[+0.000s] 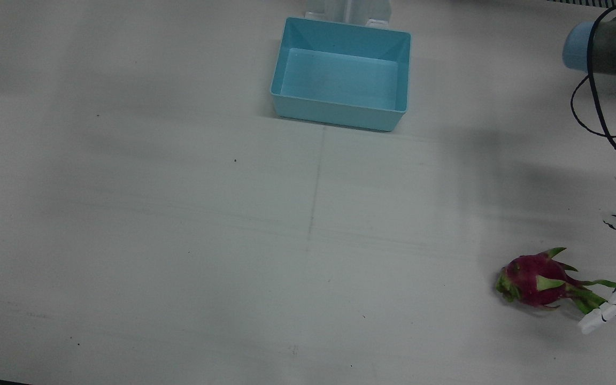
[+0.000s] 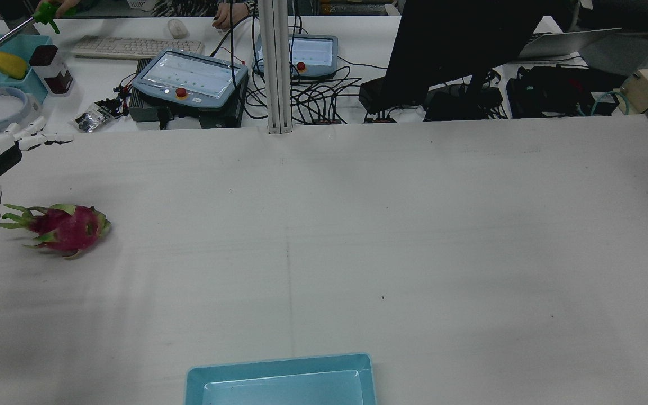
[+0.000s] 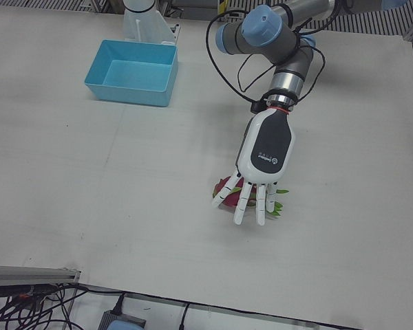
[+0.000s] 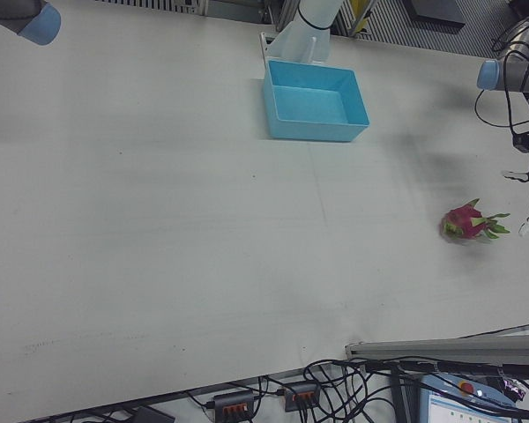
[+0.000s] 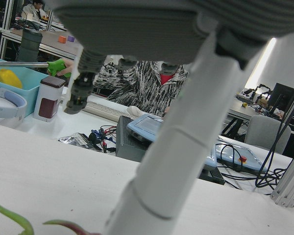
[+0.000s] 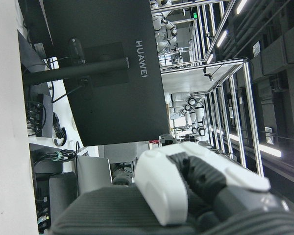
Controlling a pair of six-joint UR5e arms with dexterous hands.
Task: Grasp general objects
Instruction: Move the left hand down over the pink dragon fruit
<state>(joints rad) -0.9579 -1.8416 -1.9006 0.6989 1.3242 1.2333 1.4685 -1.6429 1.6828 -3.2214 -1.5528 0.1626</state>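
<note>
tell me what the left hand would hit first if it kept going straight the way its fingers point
Probably the table. The left hand hangs open over the dragon fruit, fingers angled down past its leafy end, so they might brush a leaf first. Height above the fruit is unclear.

table (image 1: 179, 240) mostly bare, bin (image 1: 340, 75) apparently far
</note>
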